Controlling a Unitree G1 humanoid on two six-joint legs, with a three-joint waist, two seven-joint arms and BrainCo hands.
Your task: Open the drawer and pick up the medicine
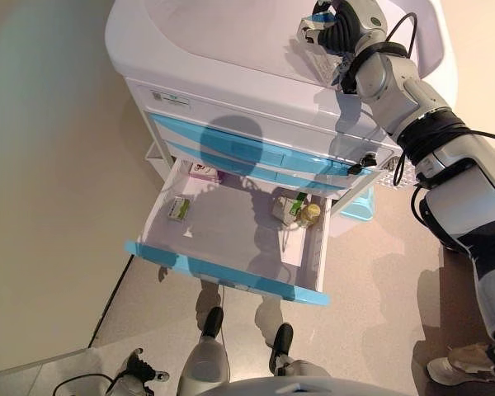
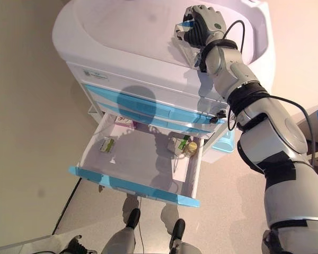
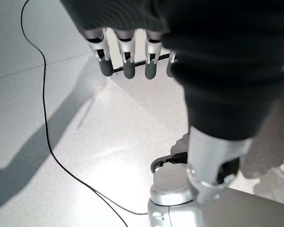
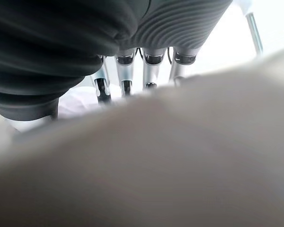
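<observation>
My right hand (image 2: pixel 202 21) is raised over the top of the white cart (image 1: pixel 223 49), near its far right side. Its fingers are curled round a small white and blue medicine box (image 2: pixel 183 32). Below, the lowest blue-fronted drawer (image 1: pixel 223 272) stands pulled out. Inside it lie a green and white box (image 1: pixel 179 208), a pinkish box (image 1: pixel 205 172) at the back, and a tilted box (image 1: pixel 287 205) beside a yellowish bottle (image 1: pixel 309 215). My left hand (image 3: pixel 128 56) hangs low over the floor with straight fingers, holding nothing.
Two more blue-fronted drawers (image 1: pixel 231 144) above the pulled-out one are closed. A light blue bin (image 1: pixel 359 206) stands on the floor right of the cart. The wall runs along the left, with open floor in front of the drawer.
</observation>
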